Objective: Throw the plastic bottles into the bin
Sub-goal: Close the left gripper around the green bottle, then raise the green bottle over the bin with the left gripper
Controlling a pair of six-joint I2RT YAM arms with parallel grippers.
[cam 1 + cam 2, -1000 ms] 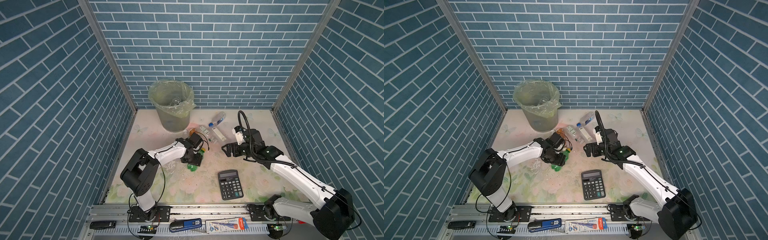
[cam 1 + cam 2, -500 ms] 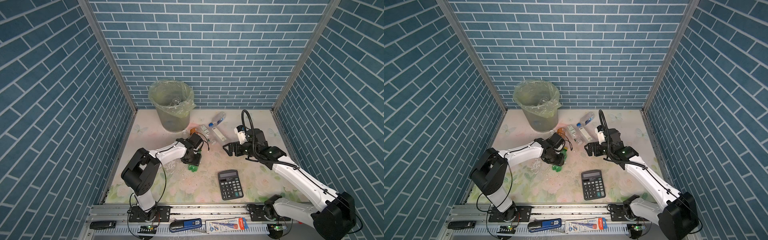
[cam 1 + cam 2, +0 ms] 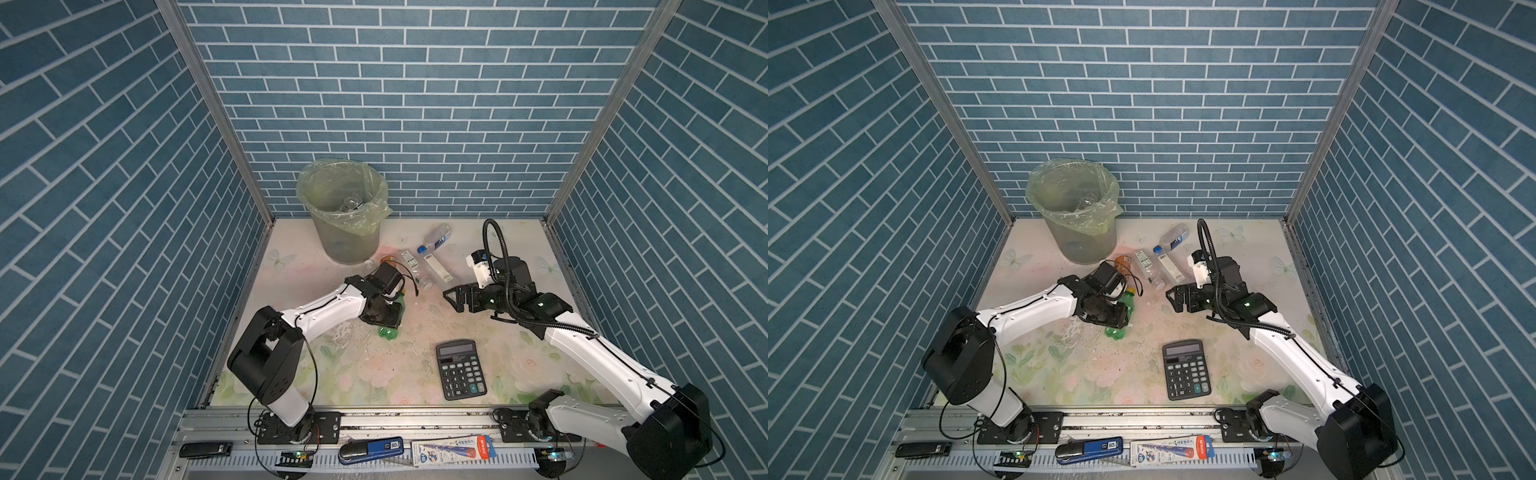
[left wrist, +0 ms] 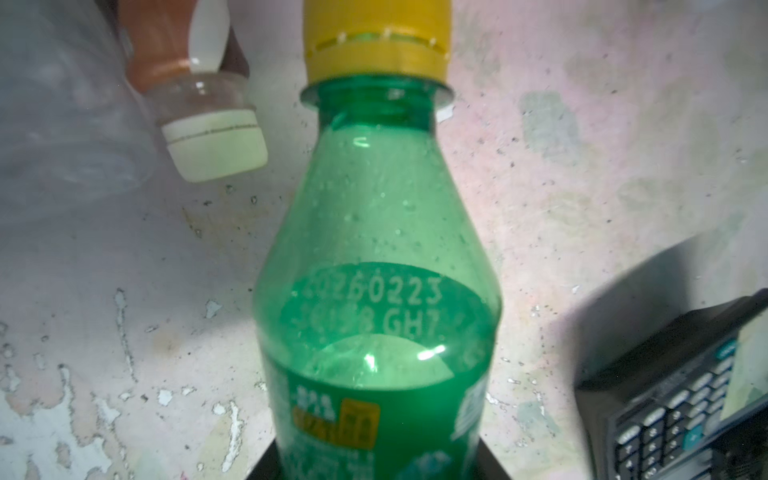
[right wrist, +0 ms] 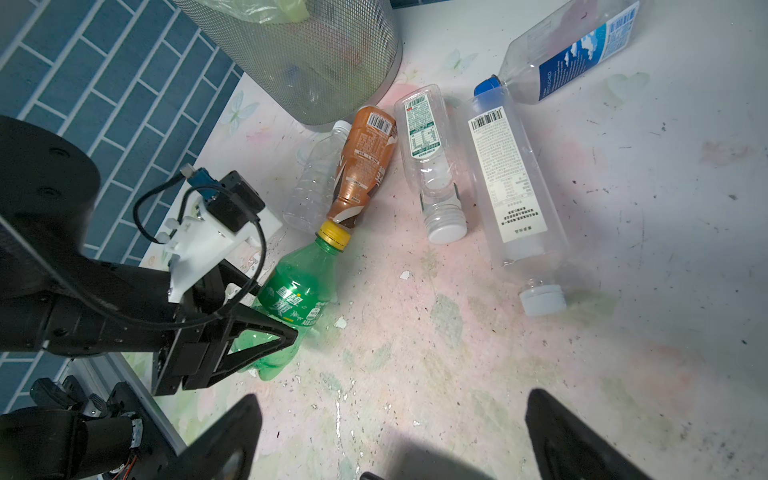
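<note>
Green plastic bottle (image 5: 299,286), yellow cap (image 5: 333,236), rises just off the counter (image 5: 457,353), clamped inside the left tool (image 5: 274,320); right tool (image 3: 456,298) spread wide, empty.

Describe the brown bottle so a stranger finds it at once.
Find the bag-lined bin by the back wall. Bottles lie at its foot; the brown bottle points its white cap at the green bottle. Its neighbours are clear; it alone is brown.
</note>
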